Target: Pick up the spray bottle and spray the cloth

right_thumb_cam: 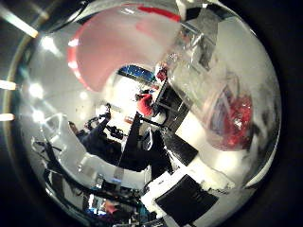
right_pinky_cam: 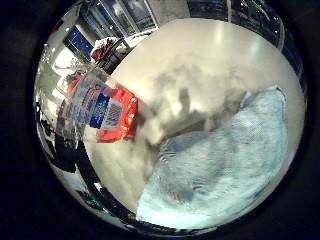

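Observation:
A clear spray bottle (right_pinky_cam: 100, 107) with red liquid and a blue and white label hangs tilted in the air, close against my palm. Its red base points toward the white table (right_pinky_cam: 210, 55). Its clear body and red bottom (right_thumb_cam: 222, 111) also show from the thumb side, with a blurred pink-red part of its head (right_thumb_cam: 113, 47) very near the camera. A white and black part of my right hand (right_thumb_cam: 185, 201) curls in below the bottle. A light blue cloth (right_pinky_cam: 225, 160) lies crumpled on the table, beside and beneath the bottle's base.
Shadows of the hand and bottle fall on the table (right_pinky_cam: 185, 105) between bottle and cloth. Beyond the table edge stand dark room furniture and equipment (right_thumb_cam: 137, 142).

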